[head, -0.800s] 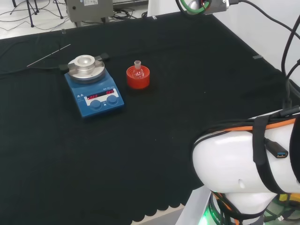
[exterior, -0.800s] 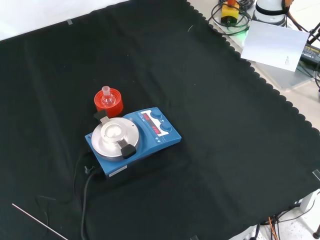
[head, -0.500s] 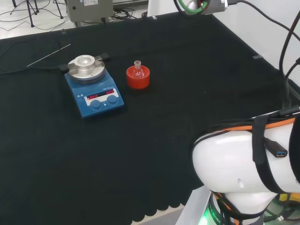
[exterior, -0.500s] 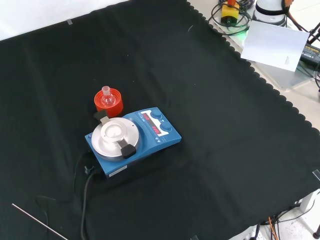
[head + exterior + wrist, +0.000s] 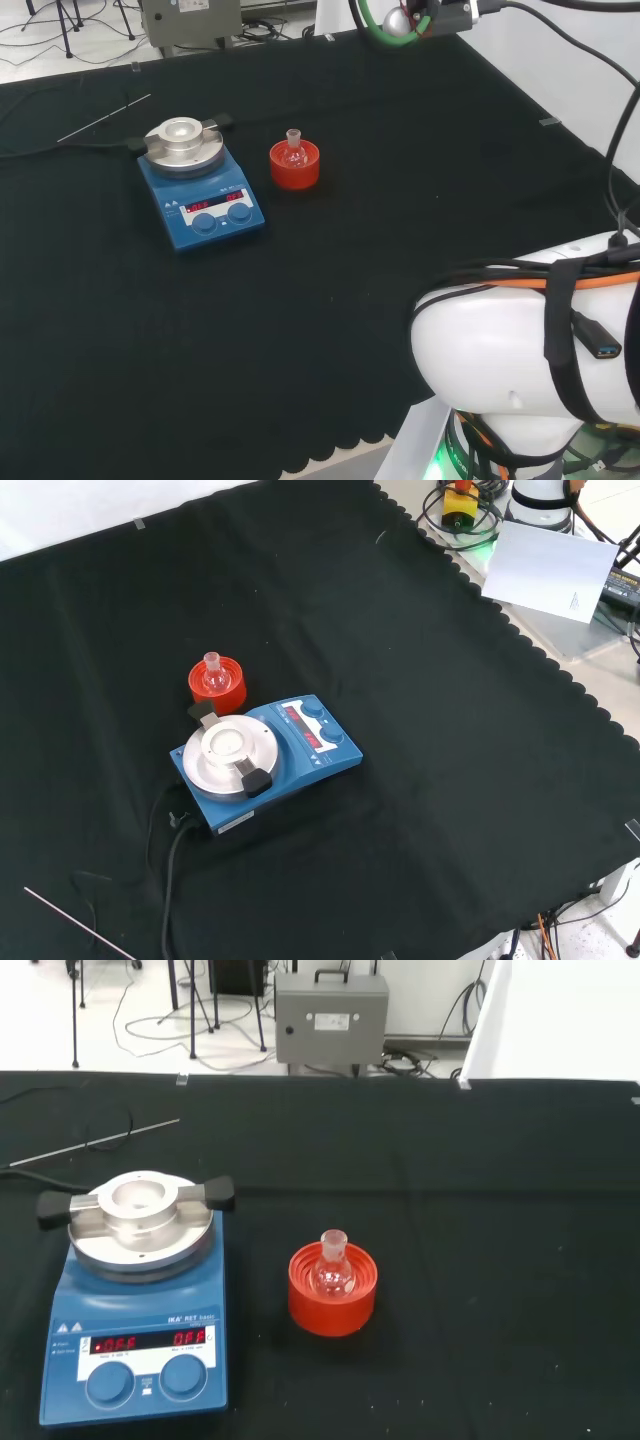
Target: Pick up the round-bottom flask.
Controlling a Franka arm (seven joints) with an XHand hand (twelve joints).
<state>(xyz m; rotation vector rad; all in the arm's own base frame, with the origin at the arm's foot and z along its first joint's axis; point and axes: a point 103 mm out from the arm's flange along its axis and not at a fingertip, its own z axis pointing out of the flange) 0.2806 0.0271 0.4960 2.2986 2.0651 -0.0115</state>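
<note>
A small clear round-bottom flask [image 5: 293, 146] sits upright in a red ribbed ring stand [image 5: 295, 170] on the black cloth, a little right of the blue hotplate in the head view. In the front view the flask [image 5: 212, 673] and its stand [image 5: 218, 687] lie just beyond the hotplate's upper left corner. The wrist view looks at the flask [image 5: 332, 1271] in the stand [image 5: 332, 1303] from some distance, with nothing touching it. The arm's end with a green ring [image 5: 398, 18] hangs at the head view's top, high above the table.
A blue hotplate stirrer [image 5: 203, 202] with a round metal block on top stands beside the stand; its black cable [image 5: 168, 875] trails off. A thin metal rod [image 5: 103, 118] lies behind it. The arm's white link [image 5: 520, 360] stands at the head view's lower right.
The arm's end at the top of the head view has shifted left and a little lower. Flask, stand and hotplate have not moved.
</note>
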